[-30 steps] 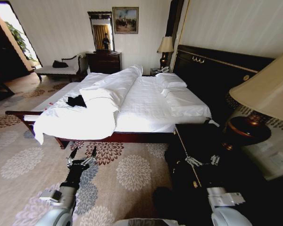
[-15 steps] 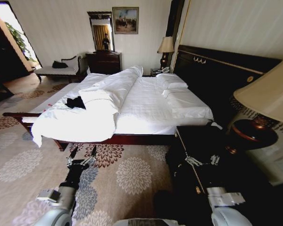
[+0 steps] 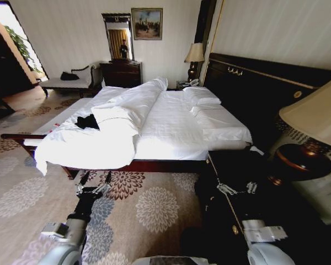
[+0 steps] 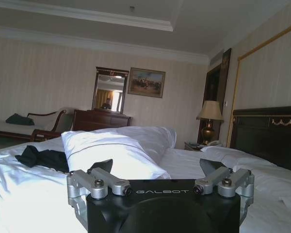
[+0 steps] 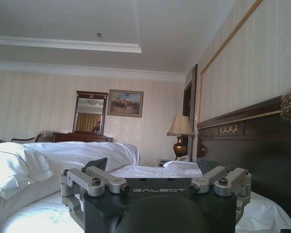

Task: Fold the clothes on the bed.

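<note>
Near the foot-end left edge of the bed (image 3: pixel 171 127) lies the crumpled black shirt (image 3: pixel 87 122), so best approached squarely, left gripper (image 3: pixel 92 182) and right gripper (image 3: pixel 236 188) low, jaws spread, well apart from it

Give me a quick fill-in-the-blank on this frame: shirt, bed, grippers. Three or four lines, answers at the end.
1. The black T-shirt lies crumpled on the ____.
2. In the head view, the left gripper hangs above the floral ____.
3. Both the left gripper and the right gripper have their fingers ____.
4. In the head view, the T-shirt is nearer the ____ gripper.

Missing words: bed; carpet; open; left
</note>
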### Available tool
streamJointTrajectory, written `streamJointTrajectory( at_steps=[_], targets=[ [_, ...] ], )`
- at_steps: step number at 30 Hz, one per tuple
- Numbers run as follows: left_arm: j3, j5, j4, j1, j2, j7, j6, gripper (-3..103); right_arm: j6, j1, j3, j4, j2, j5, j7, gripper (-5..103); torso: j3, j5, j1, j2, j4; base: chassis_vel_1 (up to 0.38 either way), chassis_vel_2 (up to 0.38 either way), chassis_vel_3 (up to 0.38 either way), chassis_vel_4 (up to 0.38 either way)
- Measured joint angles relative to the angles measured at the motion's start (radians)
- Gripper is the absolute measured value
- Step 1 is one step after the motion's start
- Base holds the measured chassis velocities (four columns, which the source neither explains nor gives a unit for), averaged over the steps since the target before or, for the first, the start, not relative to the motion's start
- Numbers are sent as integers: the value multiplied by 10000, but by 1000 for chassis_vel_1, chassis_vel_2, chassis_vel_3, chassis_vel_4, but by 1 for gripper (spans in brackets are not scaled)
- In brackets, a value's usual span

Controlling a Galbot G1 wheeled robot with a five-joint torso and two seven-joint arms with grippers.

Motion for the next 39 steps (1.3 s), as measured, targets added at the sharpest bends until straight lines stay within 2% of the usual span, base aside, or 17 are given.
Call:
streamJointTrajectory(
  at_steps=[39],
  targets=[
    [51,59,88,-6,-105,-9,-161,100,55,39,176,9,-27,124,-14,100,0,0,0,0,0,-68,69,70,-67]
  ],
)
